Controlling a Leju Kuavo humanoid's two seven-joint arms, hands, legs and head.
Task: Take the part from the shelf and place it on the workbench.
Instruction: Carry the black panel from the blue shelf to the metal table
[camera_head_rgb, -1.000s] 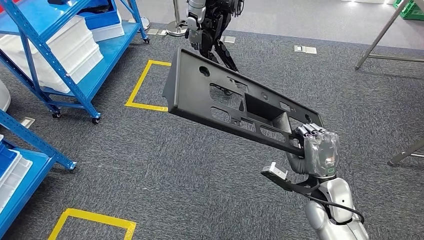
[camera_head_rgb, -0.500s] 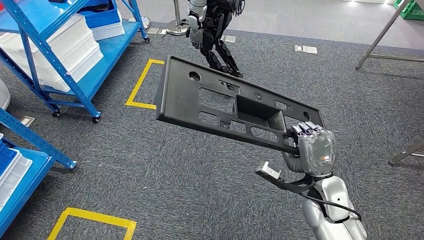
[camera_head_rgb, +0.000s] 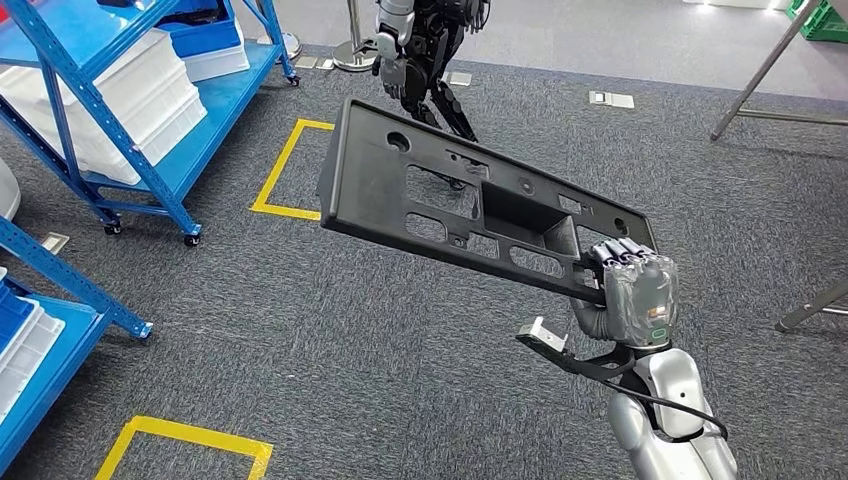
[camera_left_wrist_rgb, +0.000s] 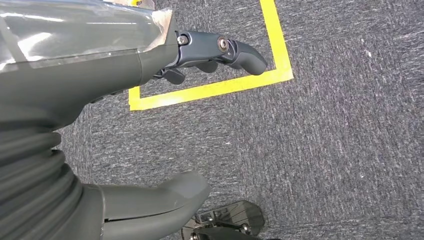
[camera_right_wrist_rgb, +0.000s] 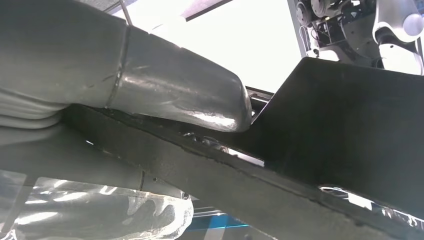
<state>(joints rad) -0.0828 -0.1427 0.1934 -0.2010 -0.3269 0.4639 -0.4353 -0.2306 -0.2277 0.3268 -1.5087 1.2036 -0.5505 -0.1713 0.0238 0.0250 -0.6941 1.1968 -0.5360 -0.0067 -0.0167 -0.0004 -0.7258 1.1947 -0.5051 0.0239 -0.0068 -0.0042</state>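
Observation:
The part is a long black plastic panel with several cut-outs, held in the air over the carpet and slanting up and away to the left. My right hand grips its near right end, with the fingers curled over the edge. In the right wrist view the thick thumb presses on the part's dark surface. My left hand hangs over the carpet holding nothing, its fingers and thumb apart.
Blue shelf racks with white bins stand at the left. Another robot stands beyond the part's far end. Yellow tape squares mark the grey carpet. Metal frame legs slant at the right.
The part's far end dipped and swung left half a second ago, and has now come back up and to the right. My right hand keeps its grip.

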